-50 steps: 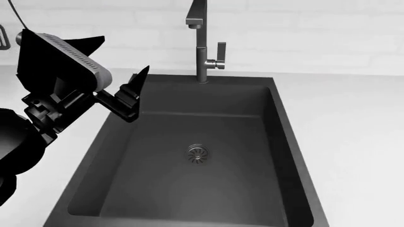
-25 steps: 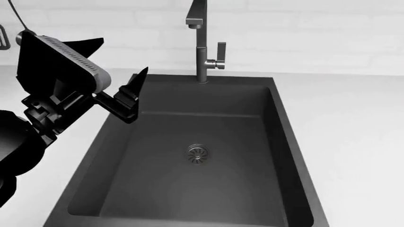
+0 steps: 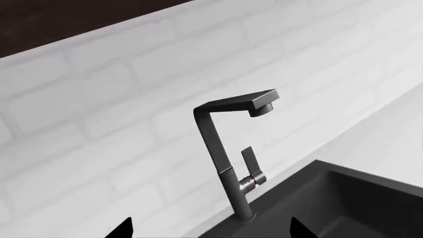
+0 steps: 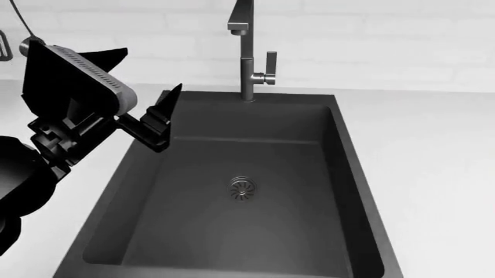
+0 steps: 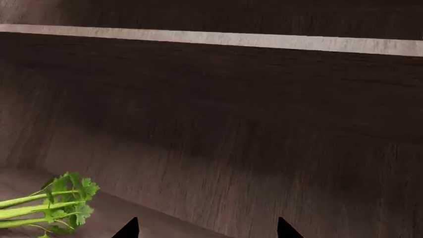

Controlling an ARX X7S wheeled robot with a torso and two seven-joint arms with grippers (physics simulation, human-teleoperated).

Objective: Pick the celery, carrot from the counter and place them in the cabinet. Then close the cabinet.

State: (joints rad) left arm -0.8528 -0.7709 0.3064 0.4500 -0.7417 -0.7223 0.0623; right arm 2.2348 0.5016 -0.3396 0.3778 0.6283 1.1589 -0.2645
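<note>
- Against the head views from a second and half a second back, almost nothing has changed: the left gripper [image 4: 150, 119] hangs at the same spot over the sink's [image 4: 232, 231] left rim, with only a faint settling of the arm.
- Its fingers are spread and hold nothing; in the left wrist view only two dark tips show, with the faucet [image 3: 231, 163] between and beyond them.
- The right gripper [image 5: 205, 229] is out of the head view. Its wrist camera looks into a dark wooden cabinet [image 5: 264, 124], and its two tips stand apart with nothing between them.
- The celery [image 5: 46, 206] lies on the cabinet floor, off to one side of the right gripper, leafy end toward the back wall. It is not touched by either tip, so I judge it already placed.
- The carrot is in none of the current views; where it lies cannot be told. The counter [image 4: 433, 174] beside the sink shows no vegetable.
- My reading: one item is stowed, the carrot and the door are yet to do, and the left arm is idle.
</note>
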